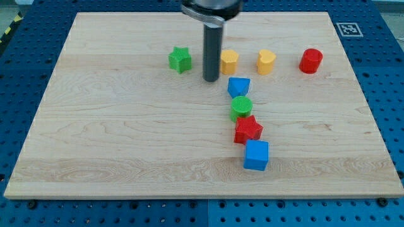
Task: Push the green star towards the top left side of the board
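Observation:
The green star (pixel 180 59) lies on the wooden board (pixel 113 126) in the upper middle. My tip (pixel 210 79) rests on the board a short way to the star's right and slightly below it, not touching it. The dark rod rises from the tip to the view's top. A yellow block (pixel 229 61) sits just right of the rod.
A second yellow block (pixel 266 62) and a red cylinder (pixel 310 60) stand in the same row to the right. Below the tip's right, a blue block (pixel 238 86), green cylinder (pixel 241 108), red star (pixel 247 130) and blue cube (pixel 256 155) form a close column.

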